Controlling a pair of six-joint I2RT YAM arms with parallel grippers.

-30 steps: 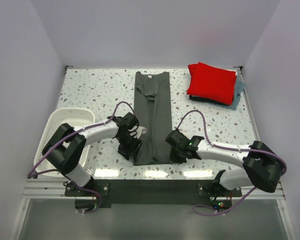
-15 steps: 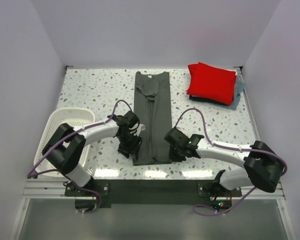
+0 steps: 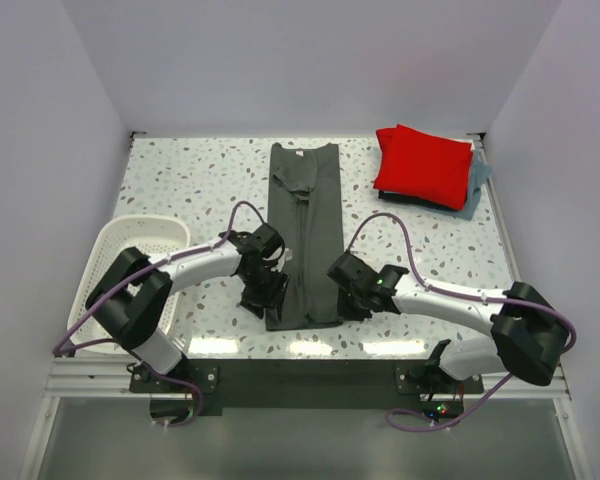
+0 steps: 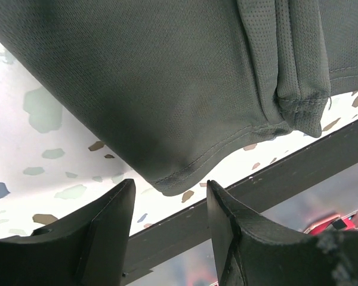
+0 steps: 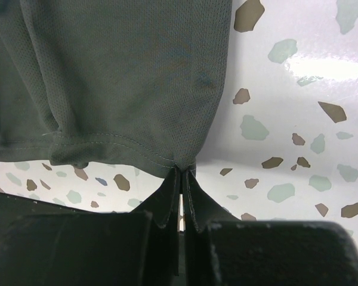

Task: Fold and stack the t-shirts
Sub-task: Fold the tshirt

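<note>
The dark grey t-shirt (image 3: 306, 230) lies folded into a long narrow strip down the middle of the table. My left gripper (image 3: 268, 303) is at the strip's near left corner. In the left wrist view the gripper (image 4: 170, 186) is open, and the hem corner of the grey t-shirt (image 4: 167, 89) sits at the mouth of the jaws, ungripped. My right gripper (image 3: 342, 308) is at the near right corner. There the gripper (image 5: 182, 171) is shut on the hem of the grey shirt (image 5: 119, 77). A folded red t-shirt (image 3: 425, 165) tops a stack at the back right, with a light blue-grey t-shirt (image 3: 477, 192) underneath.
A white slotted basket (image 3: 120, 250) stands at the left edge beside the left arm. The dark table rail (image 3: 300, 385) runs along the near edge, just in front of the shirt's hem. A dark folded layer (image 3: 400, 198) shows between the red and blue-grey shirts.
The left gripper has edged right toward the shirt's near left corner. The right gripper has shifted slightly up and left, still pinching the hem.
</note>
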